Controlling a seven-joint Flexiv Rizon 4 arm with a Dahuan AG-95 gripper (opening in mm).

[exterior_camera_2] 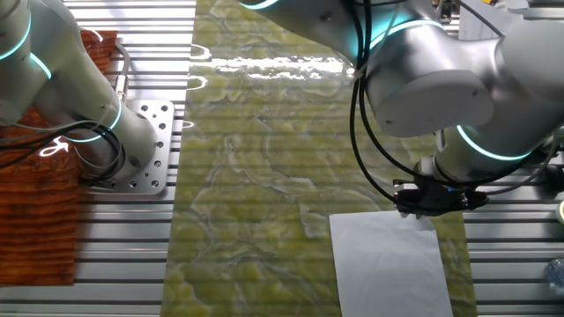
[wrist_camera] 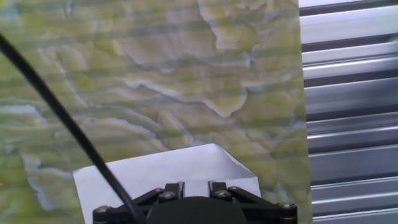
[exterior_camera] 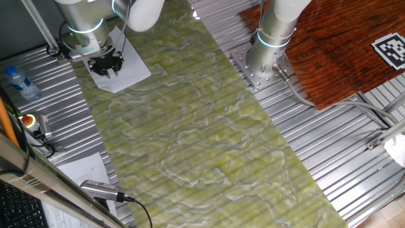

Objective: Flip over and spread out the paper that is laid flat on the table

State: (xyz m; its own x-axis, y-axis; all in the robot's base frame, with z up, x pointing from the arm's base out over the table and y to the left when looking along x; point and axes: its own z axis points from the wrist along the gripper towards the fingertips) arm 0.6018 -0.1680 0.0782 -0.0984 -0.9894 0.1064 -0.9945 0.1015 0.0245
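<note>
Paper (exterior_camera_2: 388, 262) lies flat at the table's (exterior_camera: 209, 139) end, one corner slightly curled. Gripper (exterior_camera_2: 432, 210) hovers at its edge; finger opening cannot be told, apparently nothing held. Flip seemingly not started; everything remains.

A water bottle (exterior_camera: 18, 83) lies on the ribbed metal surface (exterior_camera: 329, 149) at the left edge of one fixed view. Below it sits a red button (exterior_camera: 28, 120), then a printed sheet (exterior_camera: 85, 171). A silver cylindrical device (exterior_camera: 101, 190) with a black cable rests just beside that sheet. At upper right, a square black-and-white marker (exterior_camera: 390, 50) lies on the wood panel (exterior_camera: 342, 50).
</note>
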